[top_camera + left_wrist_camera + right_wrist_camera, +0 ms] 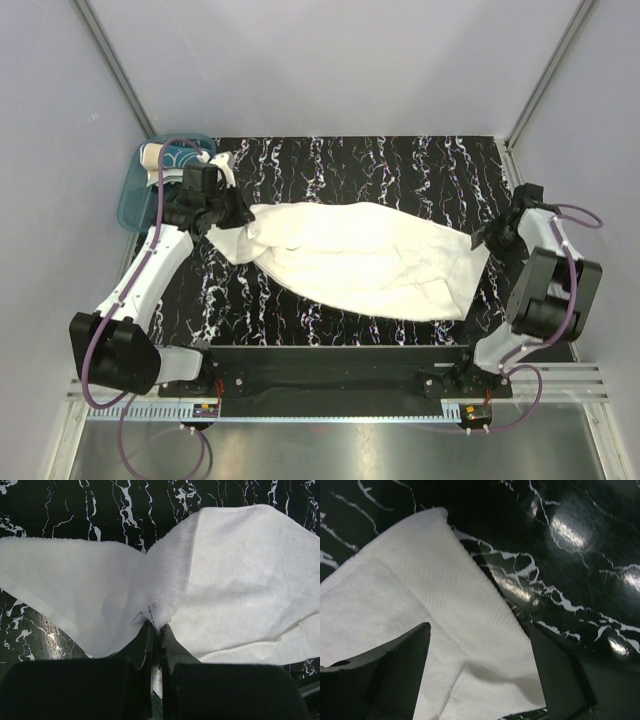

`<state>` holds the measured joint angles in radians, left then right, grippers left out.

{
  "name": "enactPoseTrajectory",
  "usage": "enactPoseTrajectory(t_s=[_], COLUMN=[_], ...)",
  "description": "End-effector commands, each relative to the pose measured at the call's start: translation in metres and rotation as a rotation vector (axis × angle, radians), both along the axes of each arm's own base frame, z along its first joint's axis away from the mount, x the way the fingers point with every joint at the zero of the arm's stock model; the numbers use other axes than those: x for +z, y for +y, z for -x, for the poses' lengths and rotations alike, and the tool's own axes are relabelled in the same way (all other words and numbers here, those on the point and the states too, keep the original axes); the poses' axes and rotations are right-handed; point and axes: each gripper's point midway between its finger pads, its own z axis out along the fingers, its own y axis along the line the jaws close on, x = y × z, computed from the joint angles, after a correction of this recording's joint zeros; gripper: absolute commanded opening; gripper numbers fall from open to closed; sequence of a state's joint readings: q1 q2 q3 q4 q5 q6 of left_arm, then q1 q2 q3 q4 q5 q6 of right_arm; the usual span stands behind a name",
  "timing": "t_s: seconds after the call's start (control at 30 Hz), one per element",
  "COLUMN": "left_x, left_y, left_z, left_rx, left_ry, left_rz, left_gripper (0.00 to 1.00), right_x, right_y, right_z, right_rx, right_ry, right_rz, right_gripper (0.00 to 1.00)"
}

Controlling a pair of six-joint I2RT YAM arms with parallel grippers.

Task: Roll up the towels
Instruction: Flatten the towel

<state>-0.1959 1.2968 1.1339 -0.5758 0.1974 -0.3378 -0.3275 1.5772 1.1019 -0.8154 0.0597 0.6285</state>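
- The white towel (365,260) lies spread on the counter (400,160) between the arms; the patterned towel (172,155) sits in the tub (130,205), far left.
- Your left end effector (156,631) pinches the white towel's bunched left edge; your right end effector (480,645) gapes over its right corner, holding nothing.
- Soft, limp, light terry: grip hems or corners.
- Its sewn label (152,616) is unreadable.

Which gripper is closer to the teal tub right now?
Left. The left gripper is beside the tub, shut on a corner of the towel. The right gripper is open at the towel's opposite end, well away from the tub.
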Motion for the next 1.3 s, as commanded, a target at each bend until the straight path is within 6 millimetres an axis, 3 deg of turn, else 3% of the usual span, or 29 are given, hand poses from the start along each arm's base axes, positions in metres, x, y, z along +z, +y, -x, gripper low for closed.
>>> enactPoseTrajectory(t_s=[0.0, 0.03, 0.3, 0.47, 0.63, 0.8, 0.83, 0.9, 0.97, 1.07, 1.17, 1.2, 1.27], left_x=[0.012, 0.01, 0.009, 0.008, 0.007, 0.006, 0.006, 0.005, 0.004, 0.013, 0.031, 0.049, 0.065], left_y=[-0.005, -0.006, -0.009, -0.008, -0.005, -0.005, -0.004, -0.004, -0.003, 0.002, 0.01, 0.012, 0.015], left_z=[-0.006, -0.004, -0.002, -0.002, -0.003, -0.004, -0.004, -0.004, -0.004, -0.006, 0.0, 0.002, 0.009], left_rx=[-0.021, -0.025, -0.038, -0.038, -0.026, -0.028, -0.027, -0.026, -0.022, -0.006, 0.02, 0.021, 0.034], left_ry=[-0.052, -0.047, -0.038, -0.037, -0.033, -0.029, -0.027, -0.026, -0.025, -0.062, -0.093, -0.138, -0.175], left_rz=[0.043, 0.047, 0.068, 0.07, 0.071, 0.078, 0.079, 0.078, 0.073, 0.049, 0.022, 0.027, 0.025], left_gripper=[0.0, 0.0, 0.0, 0.0, 0.0, 0.0, 0.0, 0.0, 0.0, 0.0, 0.0, 0.0, 0.0], right_x=[-0.016, -0.028, -0.063, -0.061, -0.064, -0.073, -0.073, -0.071, -0.063, -0.033, 0.025, 0.062, 0.099], right_y=[-0.025, -0.029, -0.046, -0.054, -0.045, -0.039, -0.036, -0.033, -0.03, -0.026, -0.022, -0.022, -0.017], right_z=[-0.028, -0.032, -0.066, -0.085, -0.091, -0.09, -0.09, -0.093, -0.094, -0.098, -0.098, -0.1, -0.09], right_rx=[0.01, 0.017, 0.021, 0.021, 0.038, 0.056, 0.058, 0.065, 0.08, 0.104, 0.118, 0.124, 0.141], right_ry=[-0.034, -0.01, 0.026, 0.005, -0.016, -0.023, -0.028, -0.046, -0.057, -0.095, -0.188, -0.267, -0.318], right_rz=[0.033, 0.031, 0.01, 0.012, -0.03, -0.066, -0.083, -0.087, -0.086, -0.079, -0.05, -0.018, -0.003], right_gripper=[0.87, 0.85, 0.77, 0.66, 0.46, 0.14, 0.0, 0.0, 0.0, 0.0, 0.0, 0.0, 0.0])
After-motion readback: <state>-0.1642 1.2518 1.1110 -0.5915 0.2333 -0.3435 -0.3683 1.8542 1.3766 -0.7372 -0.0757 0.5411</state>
